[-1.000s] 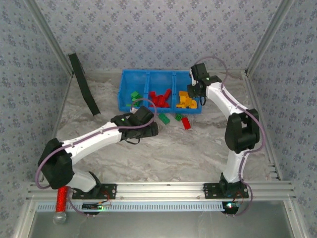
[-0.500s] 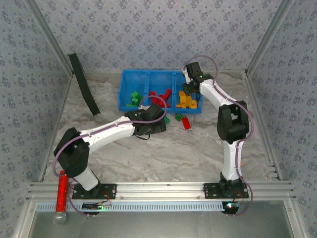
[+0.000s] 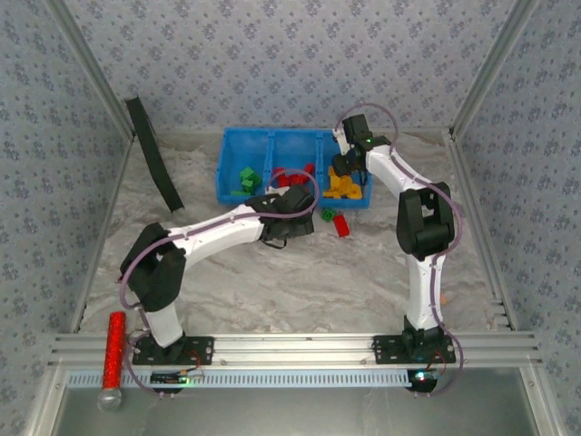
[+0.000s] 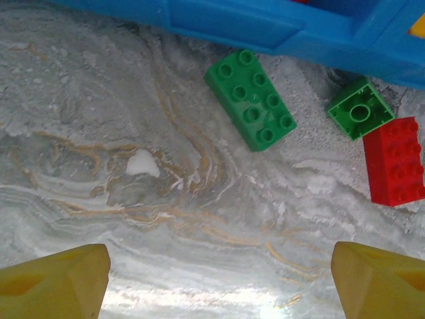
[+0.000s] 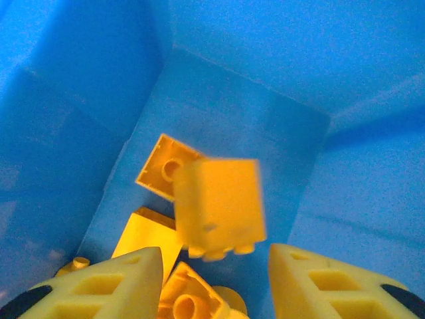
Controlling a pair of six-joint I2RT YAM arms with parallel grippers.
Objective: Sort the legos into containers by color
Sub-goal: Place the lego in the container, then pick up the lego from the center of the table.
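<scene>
- L gripper [image 4: 219, 284]: I saw its fingers [image 4: 56, 279] spread wide w/ nothing btwn them, just the bare marbled tabletop [image 4: 133, 199] below.
- On the L wrist cam, a long green brick [image 4: 251, 100] lay flat on the table, studs up, just beside the front wall of the blue tray [image 4: 265, 23].
- To its right sat a small green brick [image 4: 360, 107], also near the tray wall. A red brick [image 4: 397, 159] lay right at its corner; I couldn't tell if they touched.
- R gripper [image 5: 214, 266]: its fingers [image 5: 99, 286] stood parted inside the tray's right-hand compart.
- A yellow brick [image 5: 219, 206], blurred, sat just past the tips w/ a gap on one side, so it wasn't pinched.
- Beneath it, more yellow bricks [image 5: 163, 171] lay on that compart.'s floor.
- On the top cam, I saw green bricks [image 3: 245, 177] in the left compart. and red bricks [image 3: 290, 174] in the middle one.
- A red glittery cylinder [image 3: 115, 350] lay by the L arm's base, well apart from the tray.
- A dark strip [image 3: 152, 154] ran along the left wall.
</scene>
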